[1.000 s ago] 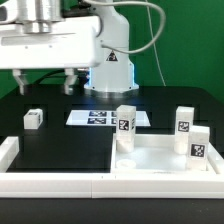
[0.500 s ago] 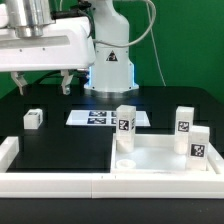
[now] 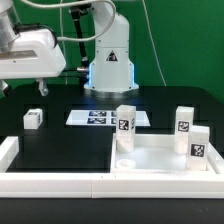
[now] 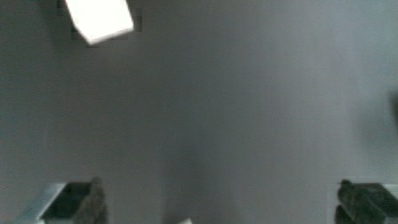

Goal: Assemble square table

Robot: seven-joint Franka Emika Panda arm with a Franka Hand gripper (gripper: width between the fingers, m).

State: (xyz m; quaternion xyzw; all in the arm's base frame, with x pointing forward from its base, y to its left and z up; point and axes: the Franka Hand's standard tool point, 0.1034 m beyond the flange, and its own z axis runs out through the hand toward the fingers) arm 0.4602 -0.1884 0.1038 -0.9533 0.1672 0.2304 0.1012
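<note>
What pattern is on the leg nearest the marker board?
The leg carries a black-and-white square tag; clearest in the exterior view.

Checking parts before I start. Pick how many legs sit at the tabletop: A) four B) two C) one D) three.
D: three legs are at the tabletop; the fourth leg sits apart, toward the exterior view's left.

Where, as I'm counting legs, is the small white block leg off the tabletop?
The small white block leg lies at the exterior view's left on the black table, left of the white marker board.
</note>
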